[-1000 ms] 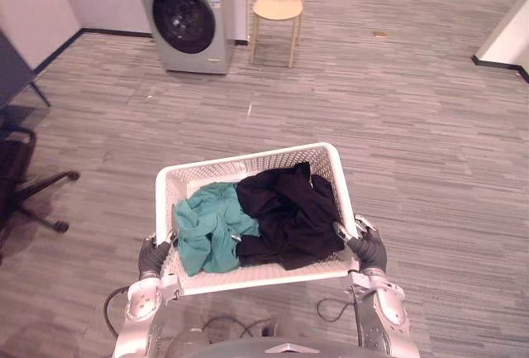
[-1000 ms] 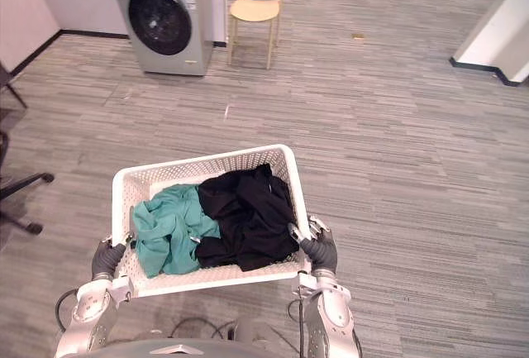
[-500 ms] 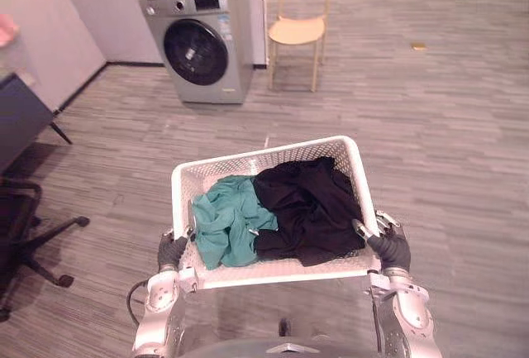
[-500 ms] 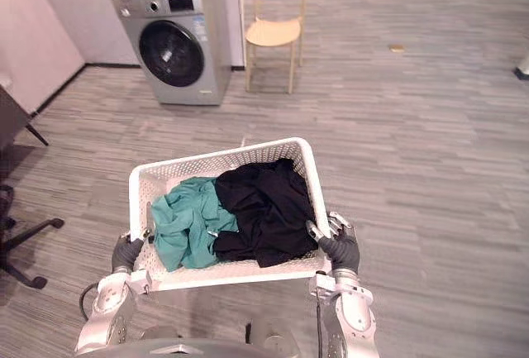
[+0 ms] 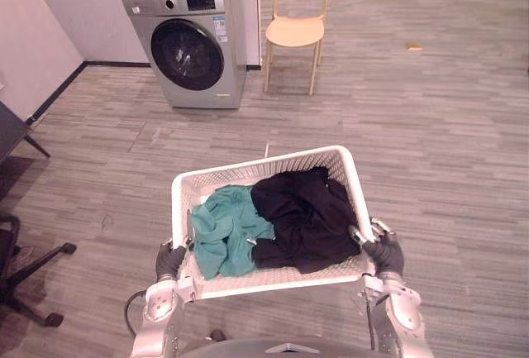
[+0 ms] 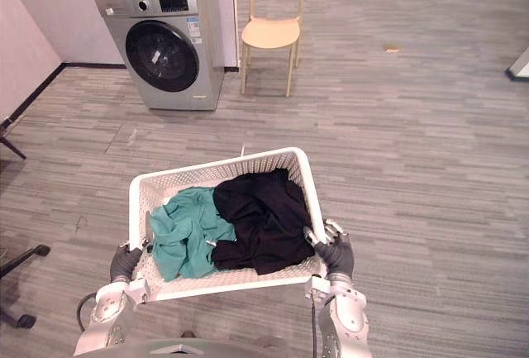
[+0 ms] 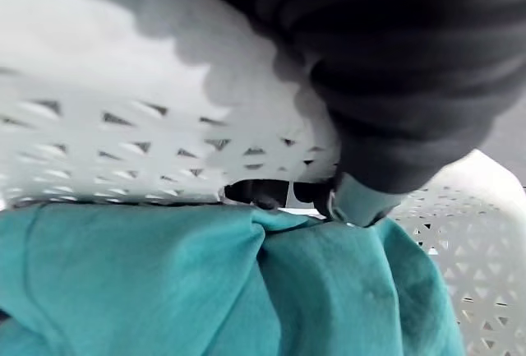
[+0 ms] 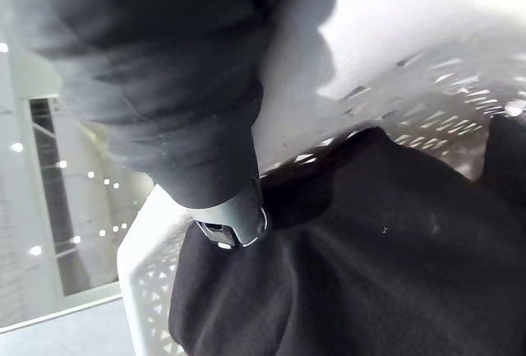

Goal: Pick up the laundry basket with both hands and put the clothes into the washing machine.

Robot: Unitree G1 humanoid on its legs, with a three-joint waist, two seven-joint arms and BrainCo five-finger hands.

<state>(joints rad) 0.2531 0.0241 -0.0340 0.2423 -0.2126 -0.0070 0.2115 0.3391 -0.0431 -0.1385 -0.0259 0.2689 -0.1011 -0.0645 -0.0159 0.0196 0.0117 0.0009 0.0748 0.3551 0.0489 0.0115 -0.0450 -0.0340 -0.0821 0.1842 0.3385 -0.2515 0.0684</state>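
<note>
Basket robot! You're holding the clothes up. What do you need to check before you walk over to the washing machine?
1. Left hand grips its side of the laundry basket, fingers over the rim: ok.
2. Right hand grips the opposite side in the same way: ok.
3. Teal clothes and black clothes lie inside, nothing hanging over the rim: ok.
4. Washing machine is ahead, in view: ok.
5. Its round door is open for loading: not ok, it is shut.
6. Chair stands beside the machine, not in front of the door: ok.
</note>
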